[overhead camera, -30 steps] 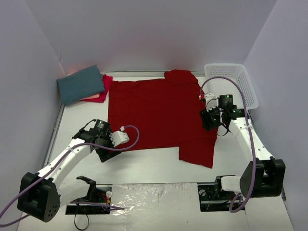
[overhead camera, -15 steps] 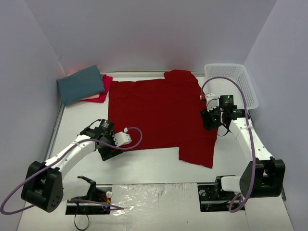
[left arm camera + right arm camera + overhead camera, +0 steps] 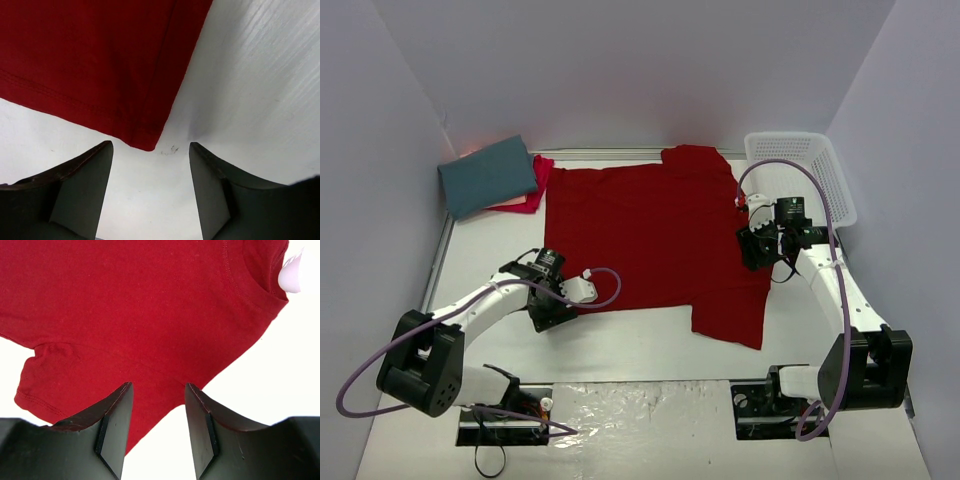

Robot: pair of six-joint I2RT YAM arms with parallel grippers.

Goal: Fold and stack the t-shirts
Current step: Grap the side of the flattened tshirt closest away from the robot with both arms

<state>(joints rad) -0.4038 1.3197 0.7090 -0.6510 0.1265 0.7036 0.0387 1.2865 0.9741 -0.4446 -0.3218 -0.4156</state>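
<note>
A deep red t-shirt [image 3: 650, 235] lies spread flat in the middle of the table. My left gripper [image 3: 556, 303] sits low at its near-left hem corner [image 3: 146, 141]. Its jaws are open, and the corner lies just ahead of the fingertips [image 3: 102, 150] with only bare table between them. My right gripper [image 3: 761, 247] is open over the shirt's right edge [image 3: 150, 335], between sleeve [image 3: 42, 382] and collar [image 3: 260, 275]. A folded slate-teal t-shirt [image 3: 488, 175] rests on a pinkish-red one [image 3: 536, 184] at the back left.
A white mesh basket [image 3: 807, 170] stands at the back right, close behind the right arm. Grey walls close in the left, back and right sides. A shiny foil-like strip [image 3: 640, 405] runs along the near edge between the arm bases.
My left arm has swung down and a little right, bringing its gripper to the shirt's near-left corner. The right arm and the shirts have not moved.
</note>
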